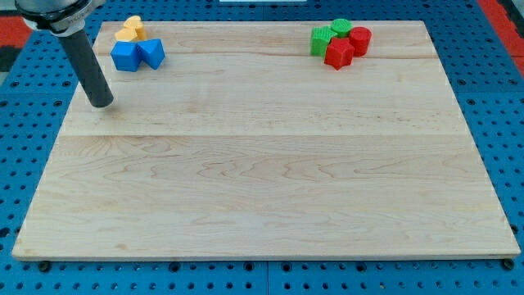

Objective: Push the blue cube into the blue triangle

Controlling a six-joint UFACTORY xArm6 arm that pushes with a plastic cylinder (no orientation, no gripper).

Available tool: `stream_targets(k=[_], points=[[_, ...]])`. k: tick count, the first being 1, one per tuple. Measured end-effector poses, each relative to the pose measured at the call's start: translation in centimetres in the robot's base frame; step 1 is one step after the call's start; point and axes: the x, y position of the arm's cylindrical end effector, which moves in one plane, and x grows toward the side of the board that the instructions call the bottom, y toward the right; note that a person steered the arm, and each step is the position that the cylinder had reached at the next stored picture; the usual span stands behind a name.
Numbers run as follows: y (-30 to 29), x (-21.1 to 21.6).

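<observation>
A blue cube (124, 56) sits near the board's top left corner, touching a blue triangle (152, 53) on its right. My tip (101, 103) rests on the board below and a little left of the blue cube, apart from it. The dark rod slants up to the view's top left.
Two yellow blocks (130, 31) sit just above the blue pair, touching it. At the top right, a green star-like block (322, 39), a green cylinder (341, 28), a red star-like block (338, 53) and a red cylinder (359, 40) cluster together. The wooden board (262, 180) lies on a blue pegboard.
</observation>
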Motion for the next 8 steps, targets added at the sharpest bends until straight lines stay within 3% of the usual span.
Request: stream_targets(k=[5, 8], points=[[-2.8, 1.4], [-5.4, -8.0]])
